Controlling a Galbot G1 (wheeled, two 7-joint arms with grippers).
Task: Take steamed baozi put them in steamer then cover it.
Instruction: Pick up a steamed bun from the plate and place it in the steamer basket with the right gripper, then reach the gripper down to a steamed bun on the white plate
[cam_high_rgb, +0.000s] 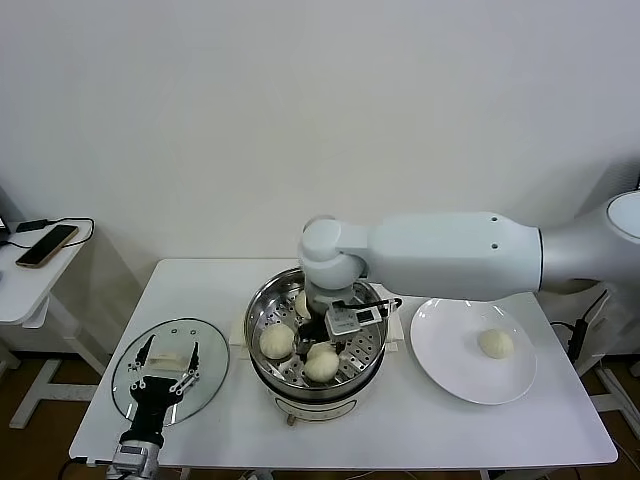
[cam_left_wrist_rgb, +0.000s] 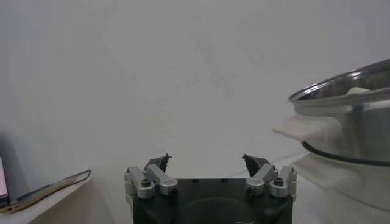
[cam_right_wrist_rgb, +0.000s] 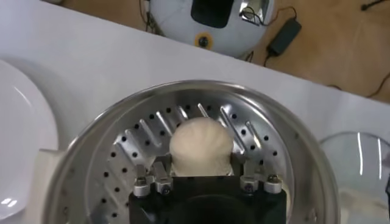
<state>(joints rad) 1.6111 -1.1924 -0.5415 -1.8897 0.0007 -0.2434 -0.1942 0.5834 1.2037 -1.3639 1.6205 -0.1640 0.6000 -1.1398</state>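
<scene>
The table (cam_high_rgb: 400, 440) carries the whole setup. The steamer (cam_high_rgb: 262, 312) sits at its centre, w/ the plate (cam_high_rgb: 455, 375) at 3 o'clock from it and the glass lid (cam_high_rgb: 205, 340) at 9 o'clock, lying flat, off the pot.

The right arm reaches across from 3 o'clock down into the steamer. The right gripper (cam_right_wrist_rgb: 201, 163) is low over the perforated floor w/ a baozi (cam_right_wrist_rgb: 201, 143) between its fingers, opening around the bun's sides; whether the bun touches the tray yet can't be told.

The left gripper (cam_high_rgb: 165, 368) hovers over the lid, fingers spread, holding nothing.

Buns in the pot in the head view: one at 9 o'clock (cam_high_rgb: 276, 341), one at 6 o'clock (cam_high_rgb: 321, 364), a third (cam_high_rgb: 301, 303) partly hidden at 12 o'clock behind the wrist. One bun (cam_high_rgb: 495, 343) is left on the plate.

Progress, judged: approx 3 of 4 in, incl. the one being placed. Left: draw the opened gripper away, fetch the last bun, then lid on.
</scene>
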